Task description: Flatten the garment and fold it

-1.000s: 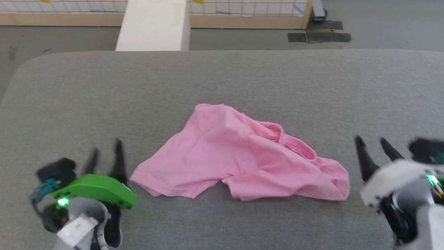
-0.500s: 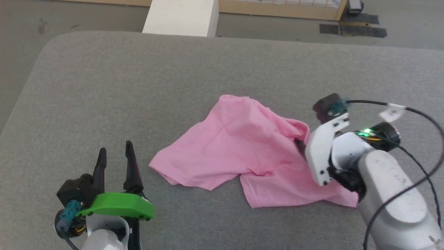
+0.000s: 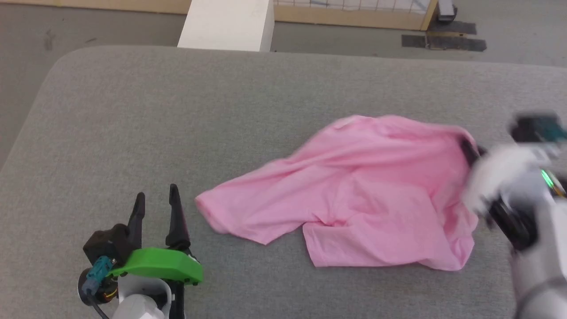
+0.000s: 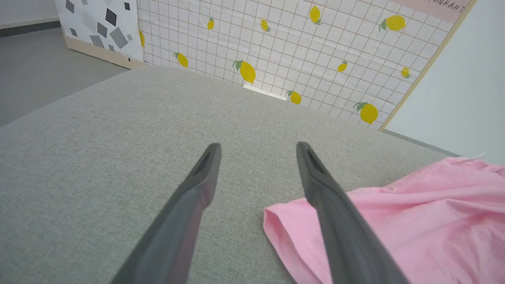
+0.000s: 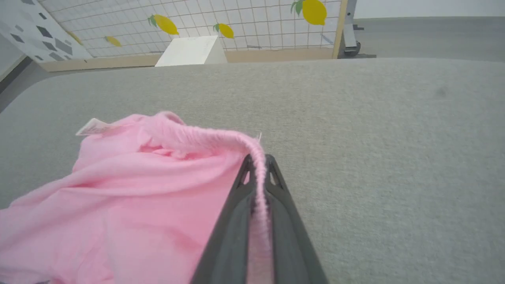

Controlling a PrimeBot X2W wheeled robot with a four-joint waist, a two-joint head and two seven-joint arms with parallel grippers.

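Observation:
The light-pink garment (image 3: 354,195) lies rumpled on the grey padded surface (image 3: 177,110), stretched toward the right. My right gripper (image 5: 259,157) is shut on its gathered edge, which runs pinched between the two dark fingers. In the head view the right gripper (image 3: 467,148) sits blurred at the garment's far right corner. A small white tag (image 5: 92,127) sticks out at the garment's far side. My left gripper (image 3: 156,192) stands open just left of the garment's near-left end, touching nothing. In the left wrist view the left gripper (image 4: 258,146) has the garment (image 4: 414,221) lying beside its right finger.
A white block (image 3: 226,24) stands on the floor beyond the surface's far edge. Behind it is a lemon-patterned panel (image 4: 296,47) with a wooden base. Dark mats (image 3: 443,42) lie on the floor at far right. The surface's rounded left corner (image 3: 53,71) drops to the floor.
My right gripper went in to the garment's gathered edge, shut on it and drew it right and away, spreading the cloth. The left gripper stayed open in place. The camera shifted.

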